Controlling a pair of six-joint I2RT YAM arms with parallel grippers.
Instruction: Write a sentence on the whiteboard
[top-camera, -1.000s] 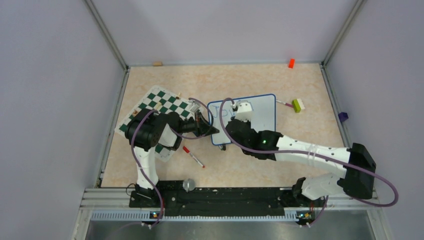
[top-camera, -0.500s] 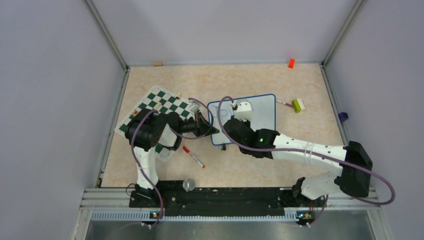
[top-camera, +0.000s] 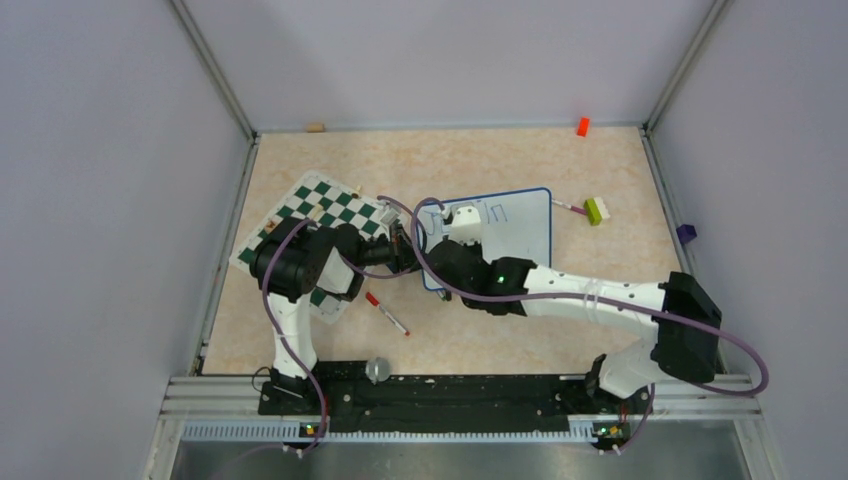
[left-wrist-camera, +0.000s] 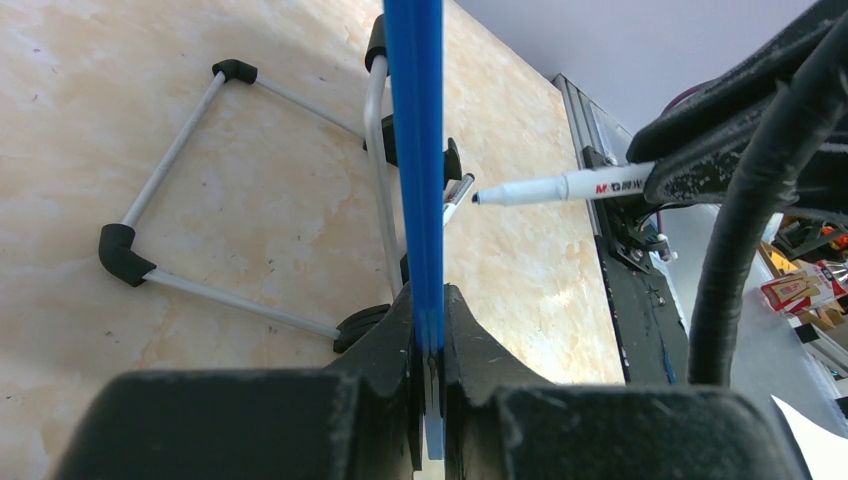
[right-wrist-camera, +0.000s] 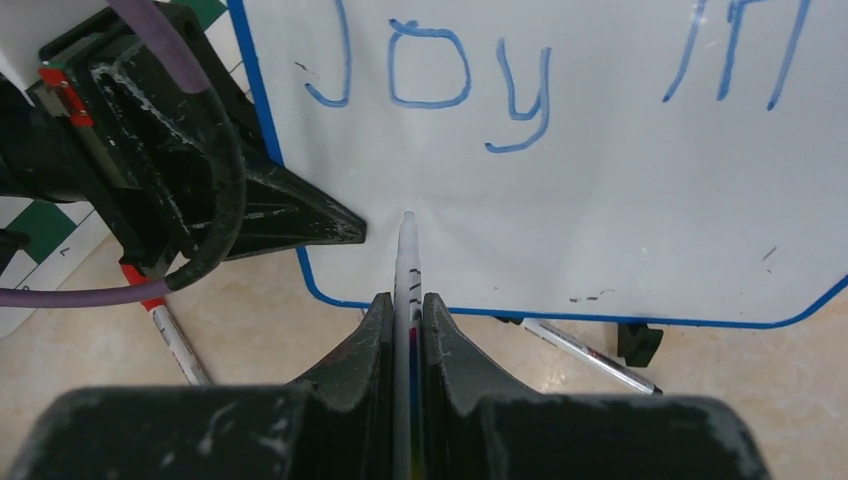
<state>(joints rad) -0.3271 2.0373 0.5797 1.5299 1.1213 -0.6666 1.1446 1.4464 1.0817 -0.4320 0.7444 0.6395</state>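
**Second line ready to begin beneath "Joy"**

The small white whiteboard (top-camera: 520, 225), with rounded corners and a thin dark-blue frame, stands on black feet on the pale marbled worktop (top-camera: 520, 160). Its left edge is just beside the green-and-white checkered chess mat (top-camera: 310, 205). The blue handwritten sentence (right-wrist-camera: 518, 112) reads "Joy in" along the board's top. Everything below that is blank, so I judge the first line done and the second not yet begun.

The right claw (right-wrist-camera: 405, 305) is pressed together on a white-barrelled marker (right-wrist-camera: 407, 255). The marker's tip sits over the blank area below "Joy", near the board's lower-left corner; I cannot tell whether it touches the surface. The left claw (left-wrist-camera: 428, 305) pinches the board's left frame edge, bracing it.

To do this step well, the tip should meet the board lightly and start close to the left frame so a long word fits. The stroke should run level with the line above. The bracing grip needs to be firm, since a board on feet could slide or tip under pressure. A red-capped marker (top-camera: 386, 313) lies on the worktop near the board's lower-left corner.
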